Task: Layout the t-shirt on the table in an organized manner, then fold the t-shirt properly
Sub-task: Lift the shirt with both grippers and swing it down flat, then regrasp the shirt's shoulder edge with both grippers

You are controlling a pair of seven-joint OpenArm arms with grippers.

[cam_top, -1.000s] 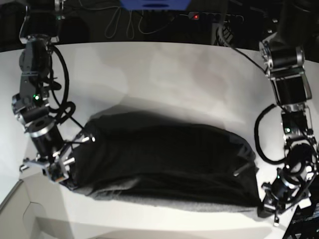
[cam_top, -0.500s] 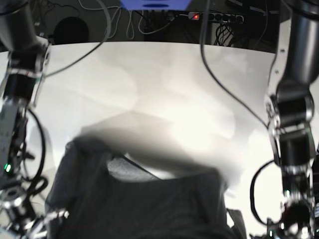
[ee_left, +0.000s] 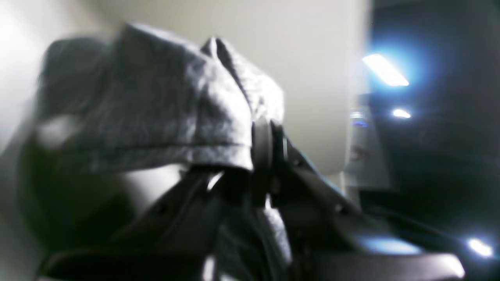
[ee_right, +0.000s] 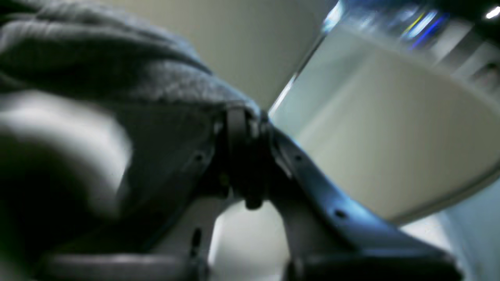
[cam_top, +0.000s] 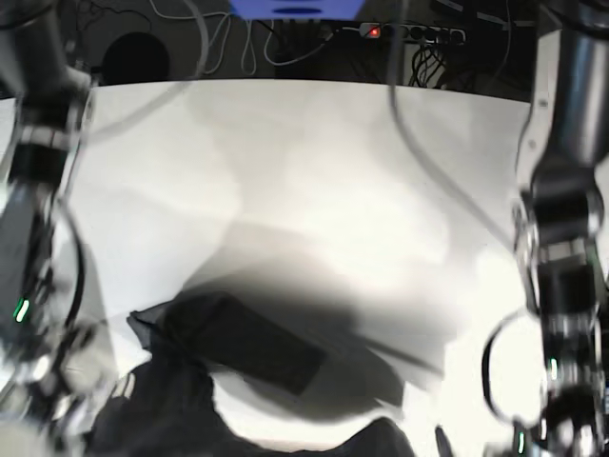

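Note:
The dark heather-grey t-shirt (cam_top: 166,414) hangs low across the bottom of the base view, above the white table (cam_top: 314,181). One flap (cam_top: 249,348) reaches out over its own shadow. In the left wrist view my left gripper (ee_left: 267,134) is shut on a hemmed edge of the t-shirt (ee_left: 156,105), which bunches to its left. In the right wrist view my right gripper (ee_right: 244,117) is shut on a fold of the t-shirt (ee_right: 117,78), with the table (ee_right: 390,136) behind. Both sets of fingertips are hidden at the bottom of the base view.
My two arms stand tall at the edges of the base view, one blurred on the left (cam_top: 33,238) and one on the right (cam_top: 561,257). Cables and a power strip (cam_top: 409,33) lie beyond the table's curved far edge.
A second ago the t-shirt was held above the table between both grippers. Both arms have since lifted it higher, and it has now sunk toward the bottom of the base view.

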